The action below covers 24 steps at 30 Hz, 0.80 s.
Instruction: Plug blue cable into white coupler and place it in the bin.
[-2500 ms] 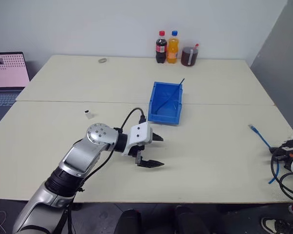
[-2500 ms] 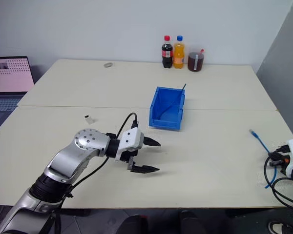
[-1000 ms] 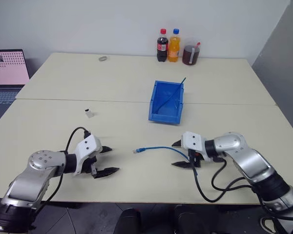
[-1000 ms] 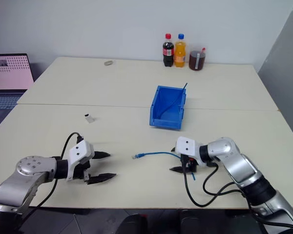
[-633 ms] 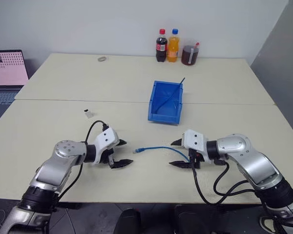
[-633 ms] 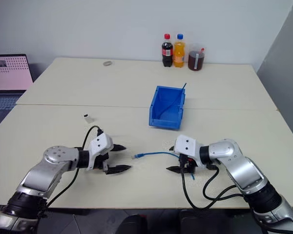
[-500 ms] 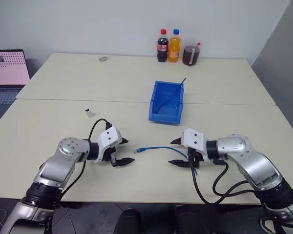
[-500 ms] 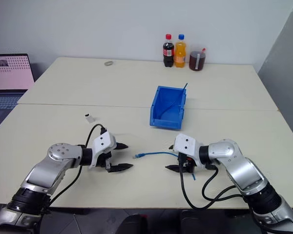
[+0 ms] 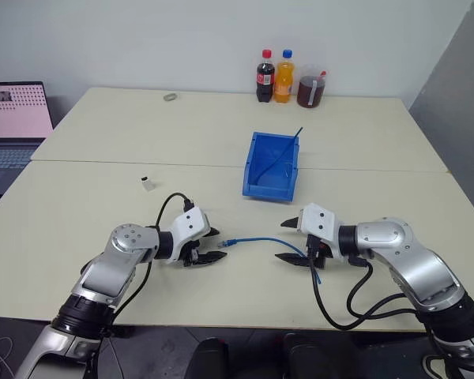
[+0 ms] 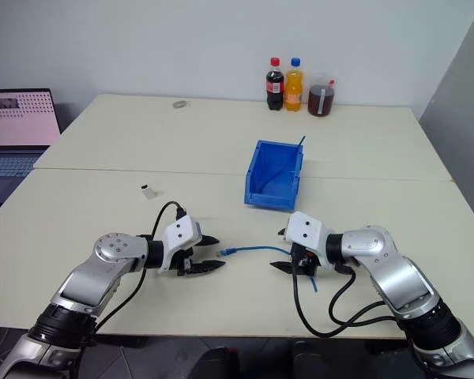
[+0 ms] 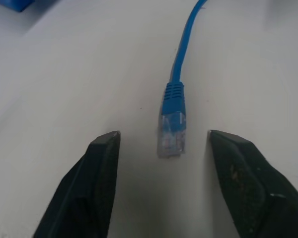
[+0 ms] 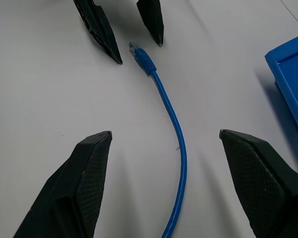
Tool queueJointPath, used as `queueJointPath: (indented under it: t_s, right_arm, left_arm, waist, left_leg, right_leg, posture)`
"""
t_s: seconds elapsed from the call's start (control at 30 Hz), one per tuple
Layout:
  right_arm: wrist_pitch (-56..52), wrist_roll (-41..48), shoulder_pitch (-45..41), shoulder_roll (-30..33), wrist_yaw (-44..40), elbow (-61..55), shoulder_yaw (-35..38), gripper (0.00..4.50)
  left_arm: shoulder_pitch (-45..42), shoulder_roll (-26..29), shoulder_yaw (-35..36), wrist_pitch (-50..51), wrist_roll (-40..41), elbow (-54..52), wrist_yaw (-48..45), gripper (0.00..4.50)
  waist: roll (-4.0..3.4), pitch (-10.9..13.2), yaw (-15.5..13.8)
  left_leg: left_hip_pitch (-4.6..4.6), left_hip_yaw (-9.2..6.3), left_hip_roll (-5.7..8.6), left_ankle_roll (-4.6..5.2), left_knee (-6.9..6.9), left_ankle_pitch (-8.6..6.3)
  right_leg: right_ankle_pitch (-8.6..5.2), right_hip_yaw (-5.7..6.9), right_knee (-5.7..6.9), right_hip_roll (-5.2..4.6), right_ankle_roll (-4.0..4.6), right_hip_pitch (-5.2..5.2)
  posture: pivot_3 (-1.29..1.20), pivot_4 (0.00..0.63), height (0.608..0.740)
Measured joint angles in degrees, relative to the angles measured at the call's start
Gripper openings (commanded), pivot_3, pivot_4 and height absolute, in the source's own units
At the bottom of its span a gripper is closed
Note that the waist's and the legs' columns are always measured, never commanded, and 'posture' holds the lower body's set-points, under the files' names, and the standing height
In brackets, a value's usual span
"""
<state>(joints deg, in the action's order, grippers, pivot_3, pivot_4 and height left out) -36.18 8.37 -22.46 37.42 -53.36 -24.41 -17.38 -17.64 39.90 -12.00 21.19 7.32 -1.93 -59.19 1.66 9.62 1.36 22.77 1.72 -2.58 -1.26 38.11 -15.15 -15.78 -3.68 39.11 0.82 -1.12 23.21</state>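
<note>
Bright-blue cable (image 11: pixel 175 94) with clear plug lies between both grippers' spread, empty fingers (image 11: pixel 98 171).

- Left gripper (image 9: pixel 213 245) sits low at the front, fingers parted, pointing toward the other arm.
- Right gripper (image 9: pixel 291 242) faces it, fingers spread wide.

The blue cable (image 9: pixel 261 240) is thin and bright blue and lies flat on the counter (image 9: pixel 103 158) in a shallow curve, with a small clear plug (image 11: pixel 171 137) at its free end. The white coupler (image 9: pixel 146 184) is a tiny white box with a dark top. It stands on the counter, well apart from the cable. The bin (image 9: pixel 270 170) is bright blue, rectangular and open-topped. It stands upright near the counter's middle, beyond the cable.
</note>
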Motion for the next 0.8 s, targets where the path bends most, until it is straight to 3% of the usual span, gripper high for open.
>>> queueJointPath:
  t_s: [0.3,0.63,0.8]
  right_arm:
    - [-0.99,2.93,1.3,-0.03,1.11,-0.62,3.12,3.68]
    - [-7.1,12.78,8.02,-1.86,4.07,-5.88,11.54,3.68]
    - [-14.9,23.96,12.15,-3.83,5.42,-11.61,16.13,3.68]
  left_arm:
    - [2.47,0.42,-0.33,-0.4,-0.06,-1.97,-0.01,0.21]
    - [3.74,-1.46,2.62,1.23,3.39,-1.93,0.43,0.19]
    - [1.69,-5.94,5.17,6.62,11.1,-4.69,0.27,0.19]
  waist:
    - [-0.25,-0.41,0.14]
    - [-0.31,-0.49,0.27]
    - [-0.16,-0.39,0.13]
  left_leg:
    - [-0.08,0.01,-0.02,0.02,-0.01,0.01]
    - [-0.03,-0.03,-0.06,0.03,-0.03,0.02]
    - [0.15,-0.13,-0.03,0.03,-0.01,0.02]
  right_leg:
    - [-0.05,-0.03,0.01,0.02,-0.1,-0.03]
    - [-0.14,-0.11,0.0,0.05,-0.26,-0.02]
    - [-0.14,-0.1,-0.06,0.02,-0.27,0.03]
  posture:
    - [0.0,0.15,0.74]
    - [0.0,0.15,0.74]
    - [0.0,0.15,0.74]
